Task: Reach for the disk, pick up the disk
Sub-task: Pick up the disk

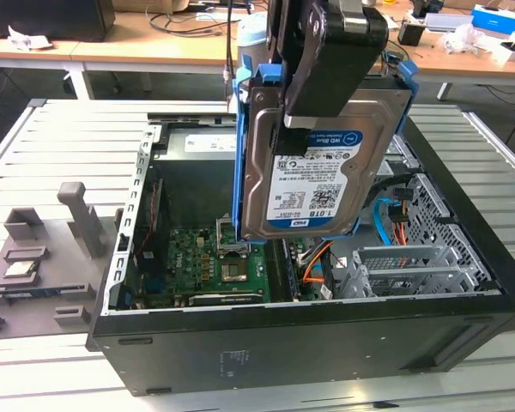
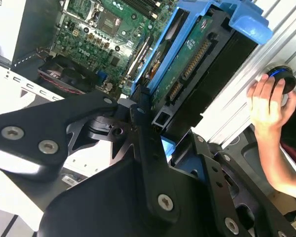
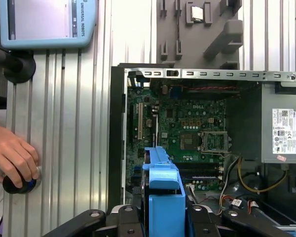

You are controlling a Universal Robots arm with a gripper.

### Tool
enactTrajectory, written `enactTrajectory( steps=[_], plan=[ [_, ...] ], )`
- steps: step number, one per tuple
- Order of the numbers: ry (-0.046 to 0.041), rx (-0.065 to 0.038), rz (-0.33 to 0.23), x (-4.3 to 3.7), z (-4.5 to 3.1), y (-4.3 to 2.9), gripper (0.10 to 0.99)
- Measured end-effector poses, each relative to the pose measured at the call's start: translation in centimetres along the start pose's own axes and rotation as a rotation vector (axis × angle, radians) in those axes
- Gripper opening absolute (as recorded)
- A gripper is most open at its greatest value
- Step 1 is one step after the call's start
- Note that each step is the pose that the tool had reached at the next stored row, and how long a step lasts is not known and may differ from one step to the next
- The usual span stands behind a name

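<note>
The disk point(image 1: 313, 176), a silver hard drive with a white-and-blue label and a bright blue side bracket, hangs upright in the air above the open computer case point(image 1: 326, 326). My gripper point(image 1: 293, 129) is shut on it from above, one black finger lying across the labelled face. In the second wrist view the disk point(image 2: 192, 54) shows edge-on with its green board side, clamped between the black fingers point(image 2: 143, 118). The first wrist view shows the disk's blue bracket point(image 3: 163, 192) between the gripper's black links point(image 3: 163, 224), over the motherboard.
Inside the case lie the green motherboard point(image 1: 210, 257), orange and blue cables point(image 1: 313, 257) and a metal drive cage point(image 1: 403, 266). A grey holder with upright posts point(image 1: 34, 257) stands at the exterior view's left. A person's hand point(image 3: 12, 155) rests on a round knob near a pendant screen point(image 3: 44, 22).
</note>
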State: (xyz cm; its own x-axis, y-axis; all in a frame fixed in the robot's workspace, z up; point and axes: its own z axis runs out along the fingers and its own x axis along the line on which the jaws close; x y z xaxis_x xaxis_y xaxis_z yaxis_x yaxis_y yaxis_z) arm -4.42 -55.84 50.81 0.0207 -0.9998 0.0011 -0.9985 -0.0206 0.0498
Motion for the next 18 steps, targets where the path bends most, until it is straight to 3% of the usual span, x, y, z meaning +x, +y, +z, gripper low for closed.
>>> enactTrajectory(
  steps=[12, 15, 18],
  plan=[
    [-0.0009, 0.0, 0.0, 1.77, 0.01, 0.0, 0.365],
    [-0.0242, 0.001, -0.001, 1.84, 0.02, -0.07, 0.365],
    [-0.0237, 0.0, -0.001, 1.85, 0.21, -0.61, 0.365]
  ],
)
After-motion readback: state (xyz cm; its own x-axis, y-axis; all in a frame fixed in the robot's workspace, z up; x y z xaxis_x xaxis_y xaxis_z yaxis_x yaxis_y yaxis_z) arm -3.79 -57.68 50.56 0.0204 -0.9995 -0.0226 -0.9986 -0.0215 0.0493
